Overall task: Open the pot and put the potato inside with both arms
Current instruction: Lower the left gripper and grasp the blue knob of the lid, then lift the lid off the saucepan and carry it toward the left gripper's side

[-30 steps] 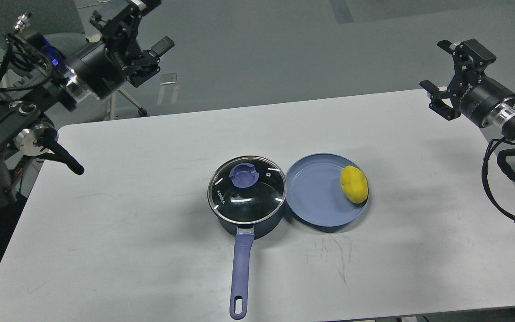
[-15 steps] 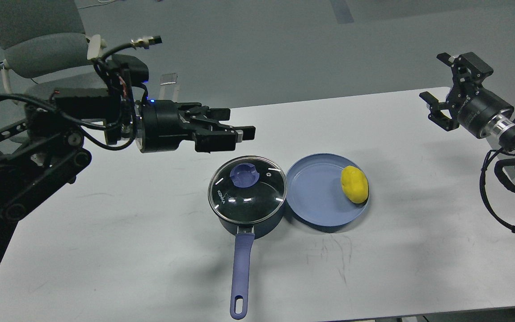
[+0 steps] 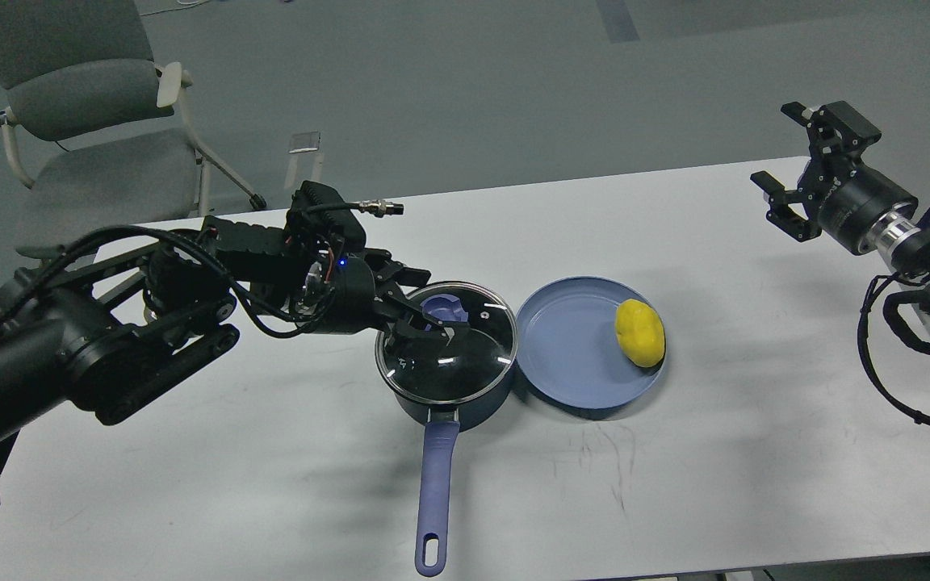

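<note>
White tabletop (image 3: 287, 452) stretches wide and bare to the left of and in front of the cookware, with more free surface between the round blue plate (image 3: 566, 367) and the right edge. Beyond the far edge stands a grey padded chair (image 3: 85, 121) on the grey floor.

Near the table's middle sits the dark blue saucepan (image 3: 453, 407), its long blue handle (image 3: 435, 492) pointing toward the near edge. Its glass lid (image 3: 465, 363) is on, with a blue knob (image 3: 442, 309) at the centre. The plate sits just beside the saucepan on its right, rims about touching, and the yellow potato (image 3: 640, 332) lies on the plate's right side.

Low over the lid reaches the left gripper (image 3: 433, 319), its fingers spread on either side of the knob; whether they touch it I cannot tell. Raised past the table's far right corner, the right gripper (image 3: 792, 173) is spread wide and empty, well apart from the potato.
</note>
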